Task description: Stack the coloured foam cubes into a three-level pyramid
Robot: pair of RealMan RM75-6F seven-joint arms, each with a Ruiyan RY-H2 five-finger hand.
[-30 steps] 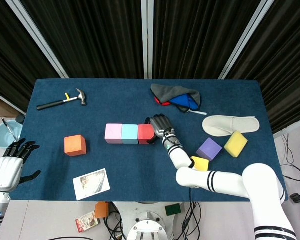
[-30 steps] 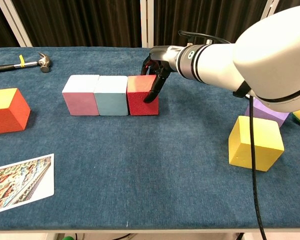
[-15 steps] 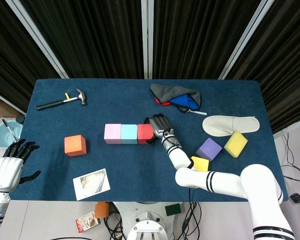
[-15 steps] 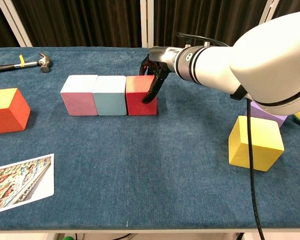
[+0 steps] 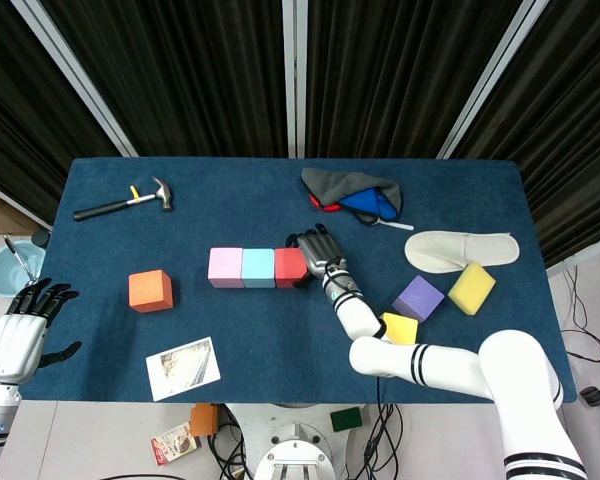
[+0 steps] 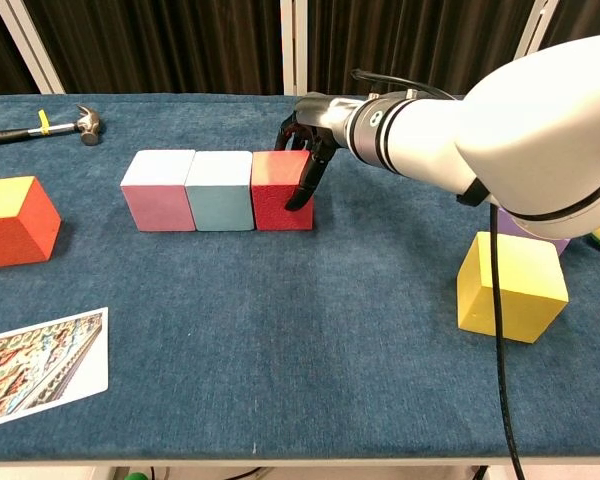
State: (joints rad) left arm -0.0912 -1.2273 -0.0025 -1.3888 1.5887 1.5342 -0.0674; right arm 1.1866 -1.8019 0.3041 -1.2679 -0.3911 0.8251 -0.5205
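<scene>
Red cube [image 6: 281,189] | end of row, beside teal cube [image 6: 219,189] | right hand [image 6: 307,145] opening at it | left hand [image 5: 25,325] spread, empty

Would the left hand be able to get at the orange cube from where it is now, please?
Probably yes. The left hand sits open off the table's left edge, and the orange cube stands alone on that side, apart from the pink cube, with only bare cloth between them.
</scene>
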